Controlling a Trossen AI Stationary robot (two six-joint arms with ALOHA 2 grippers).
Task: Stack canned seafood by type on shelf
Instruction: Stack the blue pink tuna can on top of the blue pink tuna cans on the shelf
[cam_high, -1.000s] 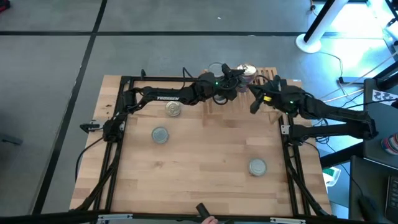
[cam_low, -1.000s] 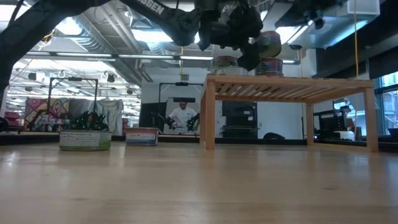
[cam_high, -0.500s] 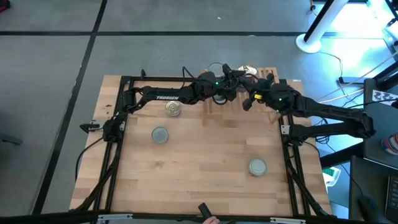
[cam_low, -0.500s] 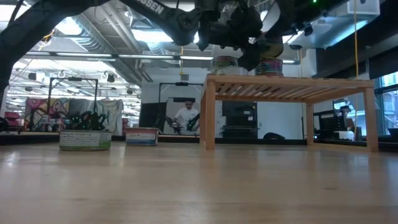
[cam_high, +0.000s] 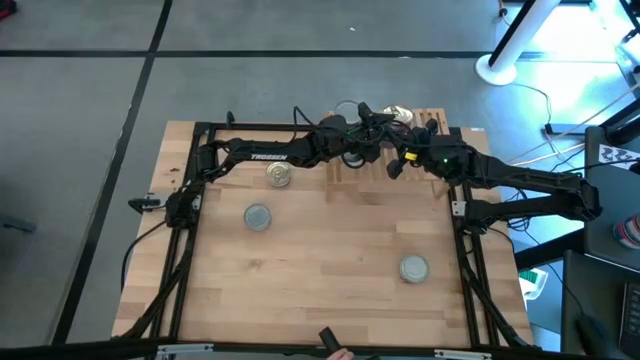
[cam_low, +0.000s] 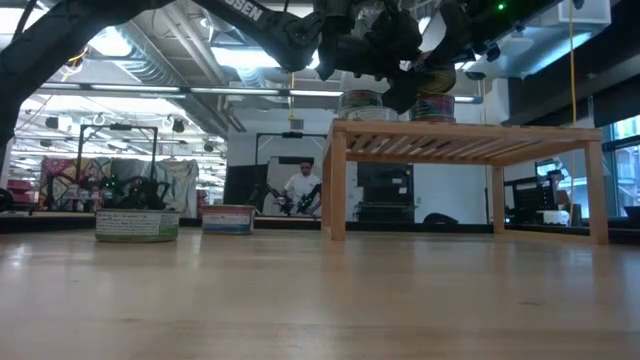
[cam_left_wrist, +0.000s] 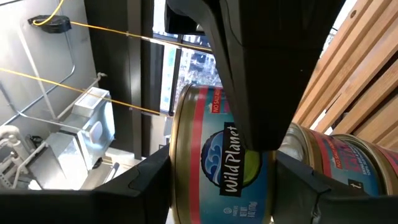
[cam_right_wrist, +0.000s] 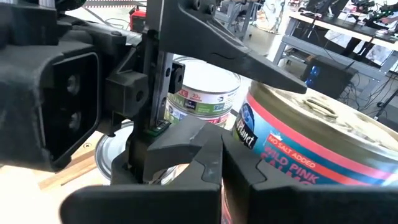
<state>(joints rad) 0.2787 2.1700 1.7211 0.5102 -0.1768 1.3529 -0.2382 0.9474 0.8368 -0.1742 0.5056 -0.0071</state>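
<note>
From above, both arms meet over the shelf (cam_high: 425, 125) at the far edge of the table (cam_high: 330, 260). The left gripper (cam_high: 385, 125) reaches in from the left, and the right gripper (cam_high: 397, 165) sits just beside it. Three cans lie loose on the table: a gold-topped can (cam_high: 279, 176), a silver can (cam_high: 257, 216) and another silver can (cam_high: 414, 267).

At table height, the shelf (cam_low: 465, 150) carries a green-labelled stack (cam_low: 362, 105) and a pink-labelled stack (cam_low: 433, 100), with the grippers crowding the pink one.

From the left wrist, the fingers (cam_left_wrist: 249, 81) straddle a pink salmon can (cam_left_wrist: 221, 165), spread about its width; whether they press it is unclear.

From the right wrist, the fingers (cam_right_wrist: 205, 149) are pressed together, empty, next to the pink can (cam_right_wrist: 311, 143).
</note>
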